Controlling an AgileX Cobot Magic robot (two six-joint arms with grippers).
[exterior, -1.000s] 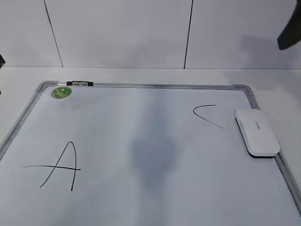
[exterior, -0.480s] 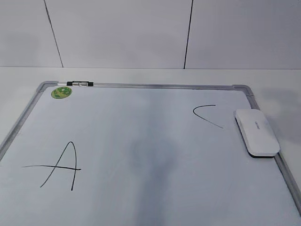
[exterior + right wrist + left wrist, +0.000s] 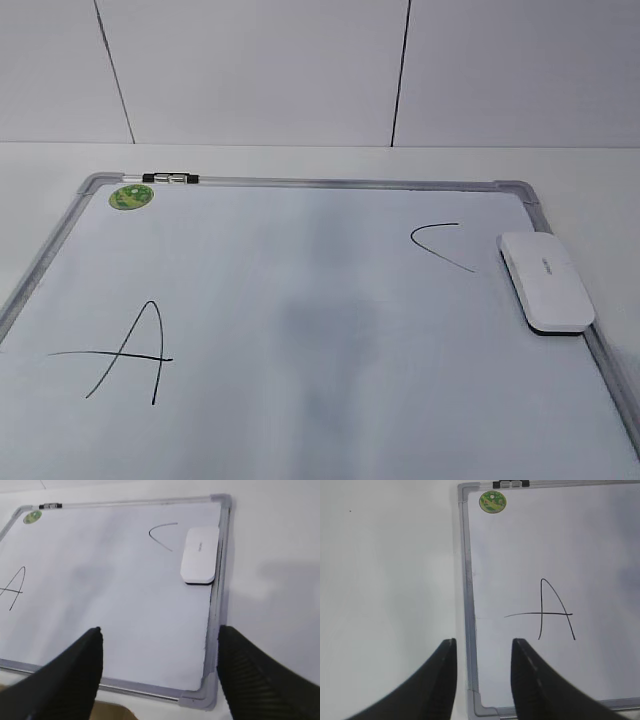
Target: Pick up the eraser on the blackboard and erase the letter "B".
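Note:
The blackboard (image 3: 300, 250) is a white board with a grey frame lying flat; it also shows in the left wrist view (image 3: 466, 595) and the right wrist view (image 3: 217, 610). The white eraser (image 3: 546, 281) lies on its right edge, also in the right wrist view (image 3: 200, 555). A black "A" (image 3: 130, 350) is at the left and a curved "C" (image 3: 440, 245) beside the eraser. No letter "B" shows; the middle is blank under a grey shadow (image 3: 325, 325). My left gripper (image 3: 482, 647) is open above the board's near left corner. My right gripper (image 3: 159, 635) is open wide above the near right corner.
A round green sticker (image 3: 131, 196) and a small black-and-silver clip (image 3: 170, 178) sit at the board's far left corner. A white panelled wall (image 3: 300, 70) stands behind the white table (image 3: 580, 170). Neither gripper shows in the exterior view.
A dark arm part at the exterior view's top right one second ago has gone out of view. Shadows on the board have shifted. The eraser and the letters have not moved.

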